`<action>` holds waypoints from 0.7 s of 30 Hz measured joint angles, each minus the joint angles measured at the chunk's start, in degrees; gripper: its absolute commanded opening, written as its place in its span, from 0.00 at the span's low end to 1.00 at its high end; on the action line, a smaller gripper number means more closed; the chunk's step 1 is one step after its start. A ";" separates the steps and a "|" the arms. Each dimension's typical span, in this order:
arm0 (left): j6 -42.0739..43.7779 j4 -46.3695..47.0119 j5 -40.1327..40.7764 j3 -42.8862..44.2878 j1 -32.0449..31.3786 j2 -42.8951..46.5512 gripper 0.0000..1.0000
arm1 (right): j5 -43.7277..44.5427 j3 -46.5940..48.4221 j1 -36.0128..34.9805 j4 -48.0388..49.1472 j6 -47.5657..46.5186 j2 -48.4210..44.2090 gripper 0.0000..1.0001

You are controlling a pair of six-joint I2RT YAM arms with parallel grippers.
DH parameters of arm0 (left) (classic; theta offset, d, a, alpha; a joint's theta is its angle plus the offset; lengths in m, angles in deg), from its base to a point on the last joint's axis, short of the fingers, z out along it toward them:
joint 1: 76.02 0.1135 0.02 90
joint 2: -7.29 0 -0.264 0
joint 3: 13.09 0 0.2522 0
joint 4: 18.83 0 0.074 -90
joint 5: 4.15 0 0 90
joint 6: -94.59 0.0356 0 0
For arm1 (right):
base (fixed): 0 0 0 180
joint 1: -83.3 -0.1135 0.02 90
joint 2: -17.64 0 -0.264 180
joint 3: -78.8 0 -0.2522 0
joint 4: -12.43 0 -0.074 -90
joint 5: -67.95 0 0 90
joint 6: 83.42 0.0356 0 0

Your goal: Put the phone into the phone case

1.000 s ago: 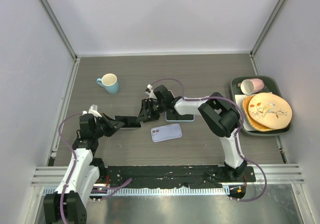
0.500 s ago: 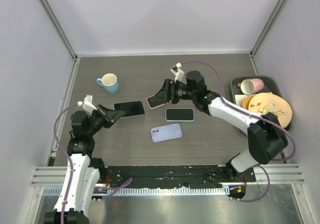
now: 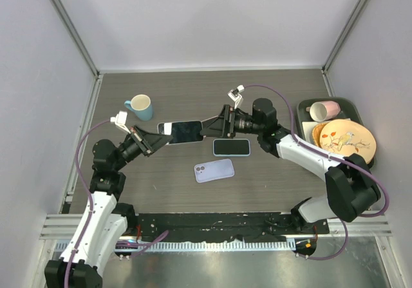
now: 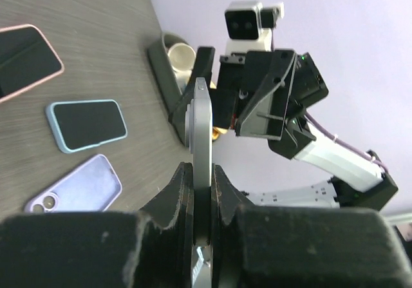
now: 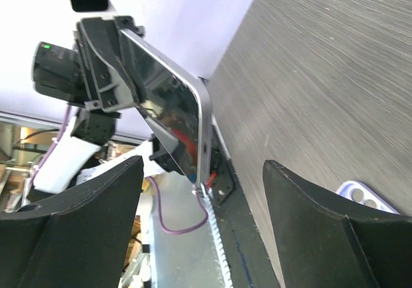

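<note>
Two arms meet in the overhead view. The left gripper [image 3: 154, 140] holds one end of the phone [image 3: 187, 131] clear of the table [image 3: 270, 101]. The right gripper [image 3: 215, 124] sits at the other end, and we cannot make out any contact there.

From the left wrist, we see the jaws clenched on the phone's thin edge. A pink-rimmed case [image 4: 26, 59] lies flat, far to their left.

From the right wrist, the jaws are spread wide. The phone stands ahead between them, touching neither.

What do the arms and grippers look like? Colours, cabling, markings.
On left arm and right arm: white link shells, black joints. Black two-fingered left gripper and right gripper, white camera block per wrist. Purple cable loops along each arm. Green LED on each gripper.
</note>
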 measured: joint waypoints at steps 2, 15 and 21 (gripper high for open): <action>-0.04 0.98 0.15 0.52 -2.29 -1.14 0.00 | -0.90 -0.46 -0.02 3.58 2.49 0.02 0.77; 0.37 3.80 3.98 1.55 -9.92 -4.22 0.00 | -4.39 -2.27 -0.61 16.59 10.67 1.53 0.56; 0.39 4.17 6.03 1.55 -9.97 -4.26 0.00 | -5.11 -3.82 -0.87 15.82 10.16 0.79 0.54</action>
